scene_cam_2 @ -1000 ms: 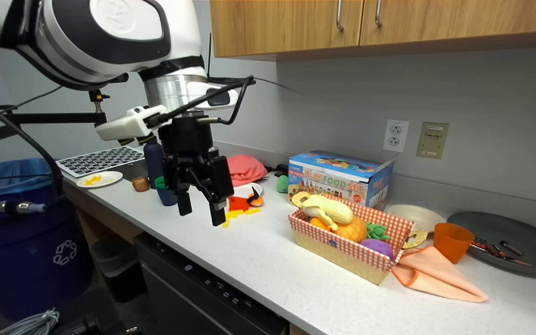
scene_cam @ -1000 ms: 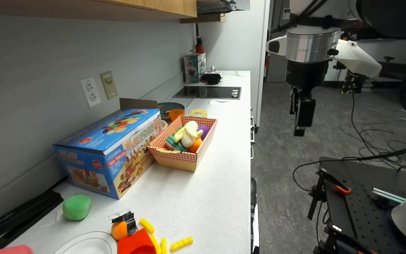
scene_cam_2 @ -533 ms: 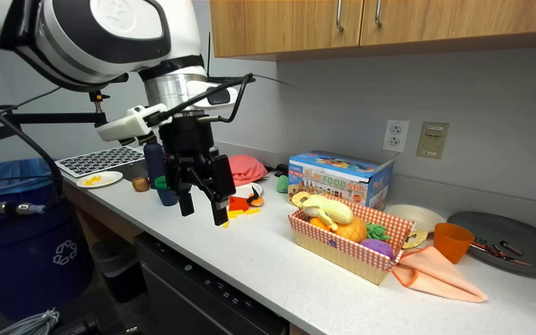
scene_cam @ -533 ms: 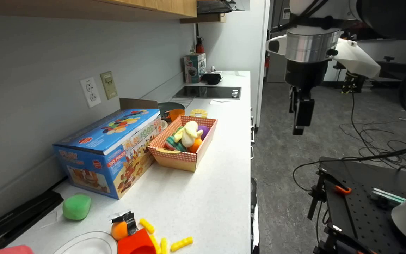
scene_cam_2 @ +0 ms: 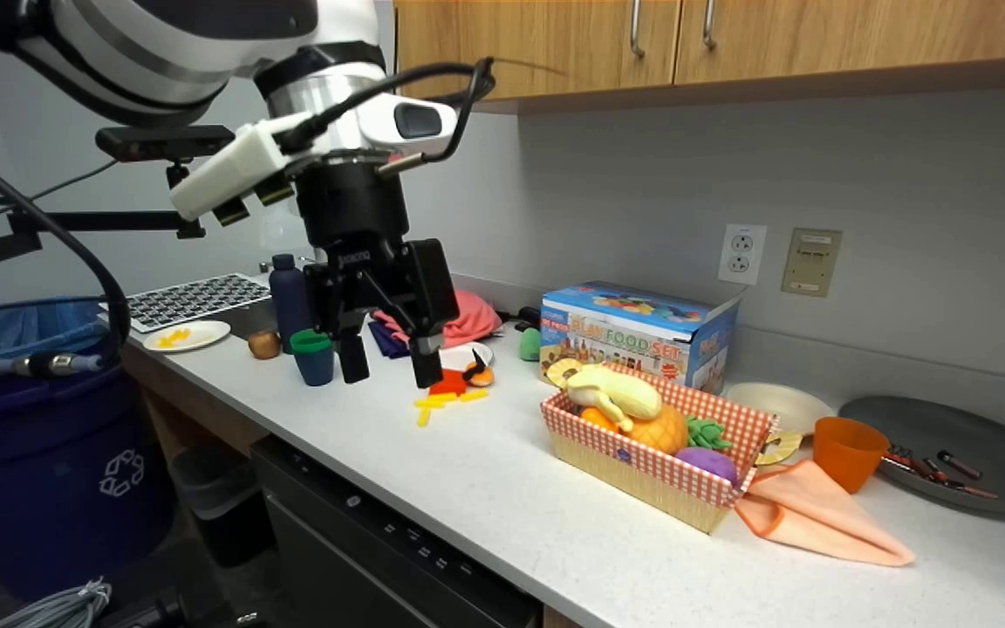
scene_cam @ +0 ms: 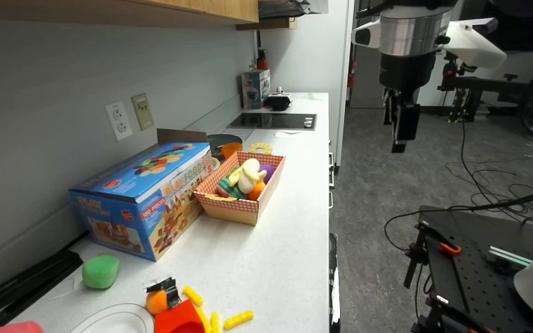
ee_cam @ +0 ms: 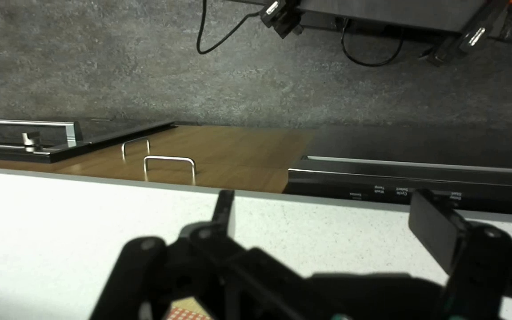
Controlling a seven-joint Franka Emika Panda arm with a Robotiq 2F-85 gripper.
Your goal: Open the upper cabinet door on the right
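Note:
The upper cabinet door point(scene_cam_2: 869, 35) on the right is light-brown wood, and only its lower part shows in an exterior view. It lies closed, level with the door point(scene_cam_2: 537, 48) to its left. A vertical metal handle point(scene_cam_2: 709, 24) sits near its inner edge, cut off by the frame's top. My gripper point(scene_cam_2: 391, 371) hangs fingers-down over the counter's front side, below and left of the doors, touching neither. In the wrist view the gripper point(ee_cam: 322, 200) is open, its fingers wide apart with nothing between them. That view does not show the upper door.
On the white counter point(scene_cam_2: 502, 506) stand a food basket point(scene_cam_2: 633, 471), a blue toy box point(scene_cam_2: 625, 349), an orange cup point(scene_cam_2: 847, 453) and a dark pan point(scene_cam_2: 991, 462). Below the counter's edge are a black dishwasher point(ee_cam: 416, 186) and lower cabinets point(ee_cam: 225, 151). Cables loop around my arm.
My arm and gripper have risen in both exterior views, mostly within the last half second, with a slight shift sideways. The cabinet doors and the things on the counter have not moved.

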